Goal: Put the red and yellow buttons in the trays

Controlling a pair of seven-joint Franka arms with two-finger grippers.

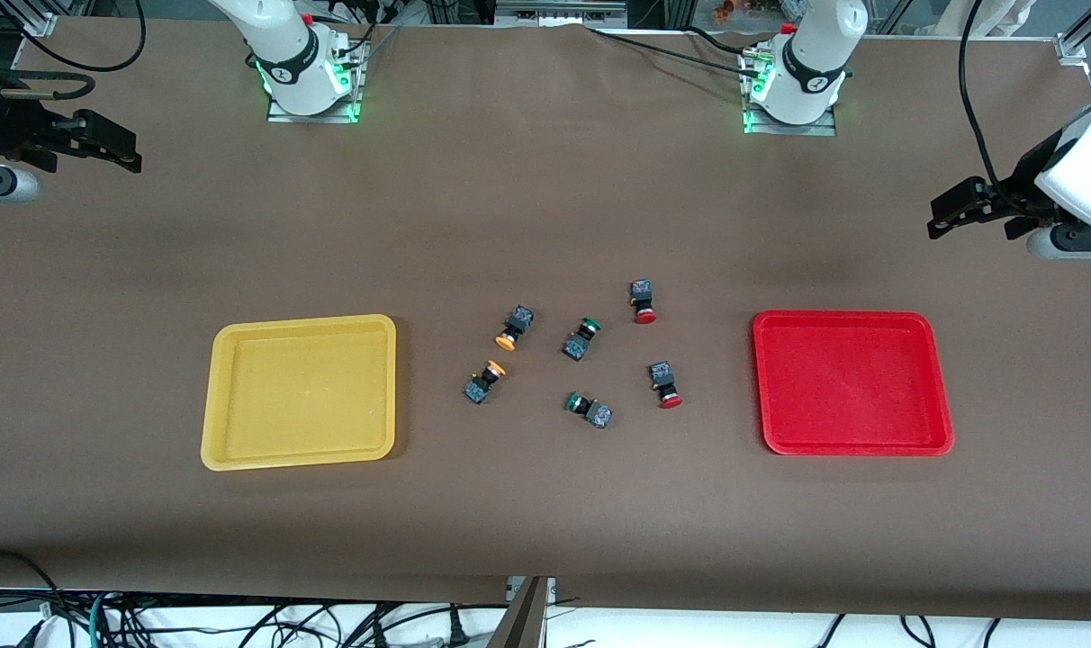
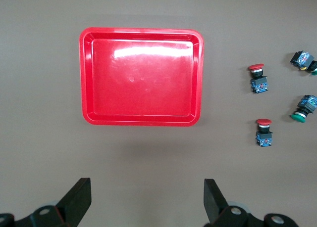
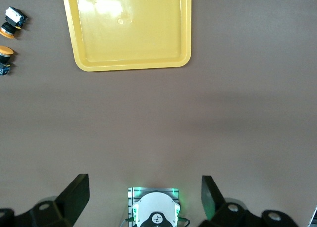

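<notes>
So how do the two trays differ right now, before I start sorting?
The yellow tray lies toward the right arm's end of the table, the red tray toward the left arm's end. The two yellow buttons lie closer to the yellow tray, the two red buttons closer to the red one. Both trays are shallow, rimmed, similar in size, and hold nothing yet.

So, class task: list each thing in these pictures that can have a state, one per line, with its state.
yellow tray: empty.
red tray: empty.
two orange-yellow buttons: on the table between the trays, not yet sorted.
two red buttons: on the table, outside the red tray.
two green buttons: on the table.
left gripper: open, waiting, empty.
right gripper: open, waiting, empty.
</notes>
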